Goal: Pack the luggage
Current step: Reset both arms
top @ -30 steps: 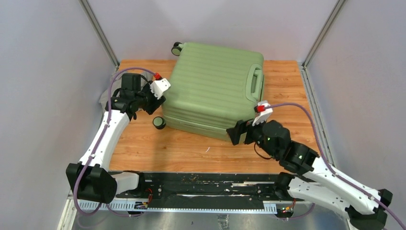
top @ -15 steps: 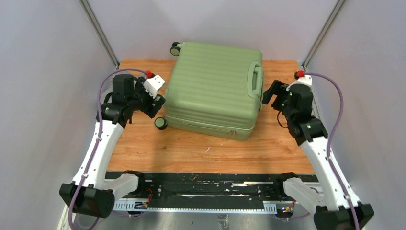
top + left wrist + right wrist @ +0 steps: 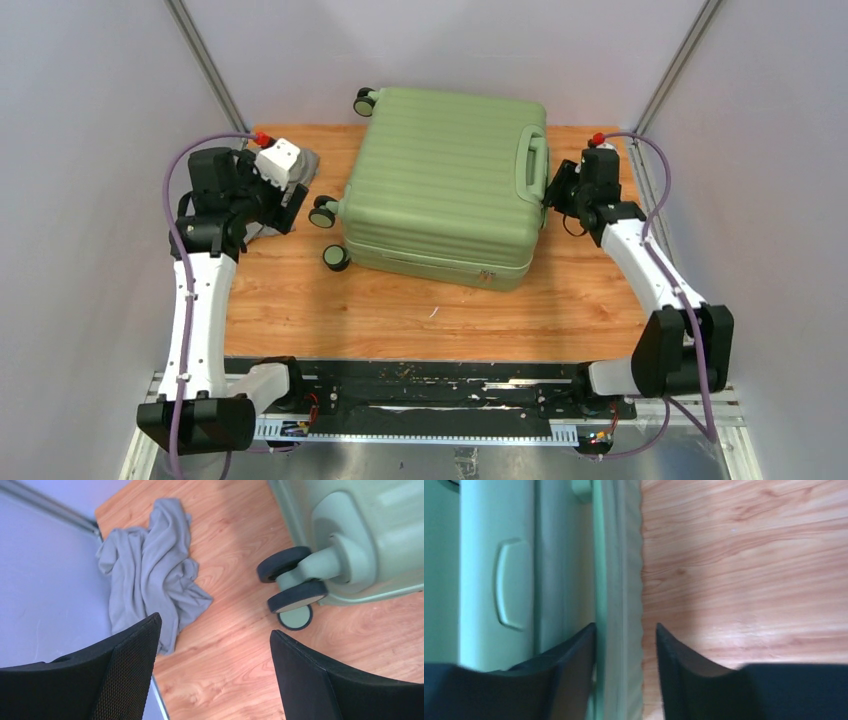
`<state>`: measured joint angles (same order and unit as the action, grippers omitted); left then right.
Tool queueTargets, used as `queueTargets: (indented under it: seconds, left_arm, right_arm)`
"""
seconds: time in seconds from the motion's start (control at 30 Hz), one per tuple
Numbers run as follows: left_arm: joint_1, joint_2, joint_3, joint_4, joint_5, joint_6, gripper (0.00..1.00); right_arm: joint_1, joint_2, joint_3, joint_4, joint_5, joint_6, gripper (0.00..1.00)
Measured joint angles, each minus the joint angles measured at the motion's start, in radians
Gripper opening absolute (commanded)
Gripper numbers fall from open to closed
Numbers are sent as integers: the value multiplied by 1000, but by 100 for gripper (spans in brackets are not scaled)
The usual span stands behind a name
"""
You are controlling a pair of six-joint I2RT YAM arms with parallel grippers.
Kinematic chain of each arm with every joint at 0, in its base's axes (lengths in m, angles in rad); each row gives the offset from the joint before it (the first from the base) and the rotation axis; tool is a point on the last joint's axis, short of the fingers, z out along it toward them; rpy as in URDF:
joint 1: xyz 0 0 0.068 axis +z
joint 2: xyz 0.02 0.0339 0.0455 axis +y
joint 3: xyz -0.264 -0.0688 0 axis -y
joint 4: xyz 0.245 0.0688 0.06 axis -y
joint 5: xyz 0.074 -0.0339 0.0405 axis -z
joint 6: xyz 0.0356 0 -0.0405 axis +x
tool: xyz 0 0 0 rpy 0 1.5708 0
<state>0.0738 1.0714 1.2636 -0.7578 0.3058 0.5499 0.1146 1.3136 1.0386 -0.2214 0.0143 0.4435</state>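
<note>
Luggage [image 3: 445, 185], a closed light-green hard-shell suitcase, lies flat at the far middle of the wooden table [image 3: 400, 310]. It looks rigid, slick and bulky, so its side handle [image 3: 533, 165] or the zip seam seem the likeliest holds. The right gripper [image 3: 625, 627] straddles that seam with narrowed jaws, but I cannot tell whether it is pinching. The left gripper [image 3: 215, 627] gapes empty between a crumpled grey cloth [image 3: 150, 580] and the wheels [image 3: 292, 582].

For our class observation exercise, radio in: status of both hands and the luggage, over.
Left hand open, holding nothing. Right hand half-closed, astride luggage side edge. Luggage shut, lying flat. Grey cloth crumpled outside it, near left hand.
</note>
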Motion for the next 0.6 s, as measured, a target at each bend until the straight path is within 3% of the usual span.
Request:
queueTargets:
  seconds: [0.13,0.2,0.4,0.47,0.5,0.53,0.6]
  left_arm:
    - [68,-8,-23,-8,8,8,85]
    - [91,-19,-47,-12,16,13,85]
    - [109,-60,-96,-34,54,18,85]
    - [110,-69,-106,-38,62,18,85]
    - [110,-70,-111,-39,67,18,85]
    - [111,-71,-115,-39,69,18,86]
    - [113,-71,-122,-39,71,19,86]
  right_arm:
    - [-14,116,92,13,-79,9,12]
    - [-21,183,155,0,-114,3,3]
    - [-37,380,369,-14,-180,-32,1]
    - [-37,432,436,-33,-198,-51,10]
    - [-37,457,474,-48,-208,-64,21]
    - [-37,478,505,-63,-217,-74,44]
    - [-37,494,530,-76,-221,-85,67]
